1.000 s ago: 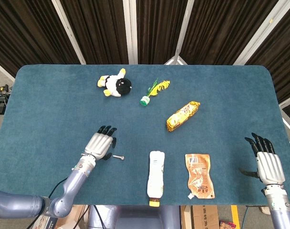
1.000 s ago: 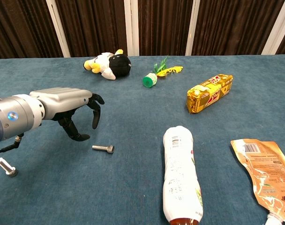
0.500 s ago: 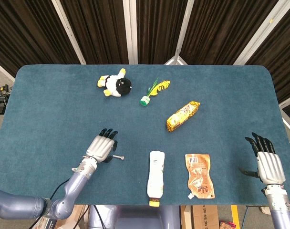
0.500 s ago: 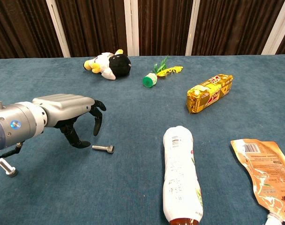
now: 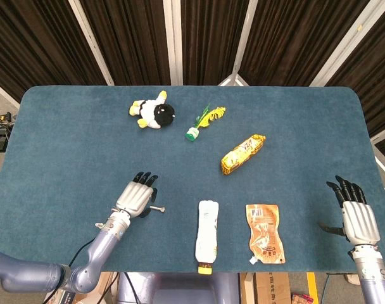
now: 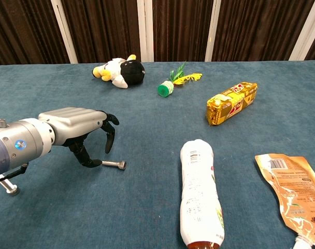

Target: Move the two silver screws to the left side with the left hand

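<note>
One silver screw (image 6: pixel 115 164) lies on the blue table just right of my left hand (image 6: pixel 77 127); the head view shows the same screw (image 5: pixel 157 208) beside that hand (image 5: pixel 135 197). The hand arches over the cloth with its fingers curved down and apart, holding nothing. Its lowest fingertip (image 6: pixel 90 163) sits at the screw's left end; I cannot tell if they touch. A second silver screw (image 6: pixel 10 188) lies at the far left, partly behind my forearm. My right hand (image 5: pixel 357 218) hovers near the table's right edge, fingers spread and empty.
A white bottle (image 6: pixel 200 192) lies right of the screw, an orange pouch (image 6: pixel 292 192) beyond it. A gold snack pack (image 6: pixel 231 102), a green-and-yellow toy (image 6: pixel 173 83) and a black-and-white plush (image 6: pixel 121 71) sit further back.
My left hand has slid right and down toward the screw, its fingertips now at the screw's left end. Both screws and my right hand stay put.
</note>
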Robot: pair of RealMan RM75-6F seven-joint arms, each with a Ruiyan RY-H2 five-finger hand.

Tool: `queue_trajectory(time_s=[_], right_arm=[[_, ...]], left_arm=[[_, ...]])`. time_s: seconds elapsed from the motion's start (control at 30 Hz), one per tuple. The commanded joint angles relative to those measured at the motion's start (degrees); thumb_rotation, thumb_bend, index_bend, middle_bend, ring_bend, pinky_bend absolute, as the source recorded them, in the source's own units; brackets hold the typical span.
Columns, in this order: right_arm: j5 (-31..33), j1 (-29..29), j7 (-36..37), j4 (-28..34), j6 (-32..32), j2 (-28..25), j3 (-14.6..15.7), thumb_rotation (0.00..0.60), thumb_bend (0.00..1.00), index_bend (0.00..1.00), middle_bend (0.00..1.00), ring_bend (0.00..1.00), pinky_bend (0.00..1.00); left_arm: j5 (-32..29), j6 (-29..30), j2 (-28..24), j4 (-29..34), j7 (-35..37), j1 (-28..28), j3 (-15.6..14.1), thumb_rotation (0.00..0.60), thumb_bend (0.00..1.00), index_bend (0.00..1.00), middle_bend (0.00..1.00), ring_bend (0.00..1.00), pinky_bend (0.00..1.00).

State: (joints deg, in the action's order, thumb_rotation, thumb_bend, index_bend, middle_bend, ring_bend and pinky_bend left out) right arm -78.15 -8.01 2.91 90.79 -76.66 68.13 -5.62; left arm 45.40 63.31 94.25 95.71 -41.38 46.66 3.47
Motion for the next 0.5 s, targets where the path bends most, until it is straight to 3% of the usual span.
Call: queue_trajectory(time_s=[0.03,0.5], right_arm=[[0.02,0.00,0.06,-0.01,-0.04,0.00,-0.05,0.600,0.11,0.16,0.07,0.02,0.00],[0.23,-0.06,0.32,-0.25,0.33,-0.05,-0.03,0.600,0.11,0.16,0.07,0.02,0.00]], left_arm=[[0.17,-0.15,0.22,-0.41,0.27,-0.18,-0.02,0.600,0.43,0.52,0.07,0.00,0.00],[1.35,-0.87,1.70,-2.74,0.97,-0.76,-0.09,0.600,0.43,0.52,0.07,0.00,0.00]])
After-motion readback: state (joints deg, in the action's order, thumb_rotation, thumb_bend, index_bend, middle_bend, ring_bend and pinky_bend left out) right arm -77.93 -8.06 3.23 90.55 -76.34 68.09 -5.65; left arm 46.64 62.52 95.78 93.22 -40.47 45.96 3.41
